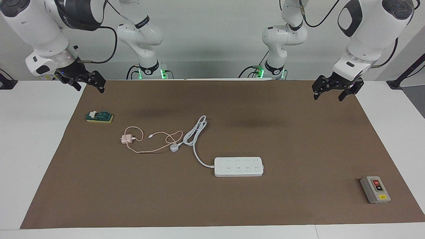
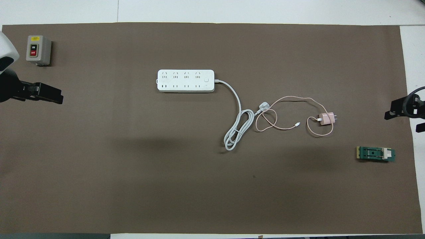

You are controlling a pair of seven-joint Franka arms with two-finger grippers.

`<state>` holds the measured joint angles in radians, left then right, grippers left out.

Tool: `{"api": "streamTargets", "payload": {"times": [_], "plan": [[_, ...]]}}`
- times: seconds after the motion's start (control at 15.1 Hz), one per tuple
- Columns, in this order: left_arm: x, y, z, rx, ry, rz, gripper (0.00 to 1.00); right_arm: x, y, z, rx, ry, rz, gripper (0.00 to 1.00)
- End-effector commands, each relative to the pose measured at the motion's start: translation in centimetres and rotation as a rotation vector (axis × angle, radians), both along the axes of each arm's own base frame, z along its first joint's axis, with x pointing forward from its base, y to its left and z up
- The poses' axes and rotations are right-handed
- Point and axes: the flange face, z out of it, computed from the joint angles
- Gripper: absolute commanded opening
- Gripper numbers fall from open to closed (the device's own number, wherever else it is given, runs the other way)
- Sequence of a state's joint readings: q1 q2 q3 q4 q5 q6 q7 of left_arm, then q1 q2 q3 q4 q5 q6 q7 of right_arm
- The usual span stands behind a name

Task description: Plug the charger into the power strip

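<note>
Brown mat [image 1: 298, 139] on white table [image 1: 30, 132]

Both arms hang raised, wrists bent downward. The left pincer [image 1: 335, 91] hovers over its end of the surface, fingers spread, empty. The right pincer [image 1: 87, 83] hovers over its own end, fingers apart, empty.

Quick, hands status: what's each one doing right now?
Left hand: open, holding nothing, up over the mat's edge.
Right hand: open, holding nothing, up over the mat's edge.
</note>
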<state>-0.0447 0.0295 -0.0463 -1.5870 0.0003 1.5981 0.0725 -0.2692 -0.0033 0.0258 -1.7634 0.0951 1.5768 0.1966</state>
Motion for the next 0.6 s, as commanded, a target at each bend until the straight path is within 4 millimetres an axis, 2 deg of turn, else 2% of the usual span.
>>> {"api": "streamTargets", "payload": {"times": [0.0,0.2,0.33,0.53], "plan": [[-0.6,0.6,-0.3,-0.011,0.024,0.014,1.00,0.6,-2.3,-3.5,0.079,0.039,-0.215,0.96],[-0.6,0.8,-0.4,-0.011,0.026,0.017,1.00,0.3,-5.0,-8.8,0.192,0.108,-0.447,0.95],[-0.6,0.6,-0.4,-0.011,0.026,0.014,1.00,0.1,-5.5,-11.6,0.224,0.139,-0.578,0.93],[-0.6,0.8,-0.4,-0.011,0.026,0.017,1.00,-0.1,-5.0,-14.2,0.202,0.193,-0.724,0.93]]}}
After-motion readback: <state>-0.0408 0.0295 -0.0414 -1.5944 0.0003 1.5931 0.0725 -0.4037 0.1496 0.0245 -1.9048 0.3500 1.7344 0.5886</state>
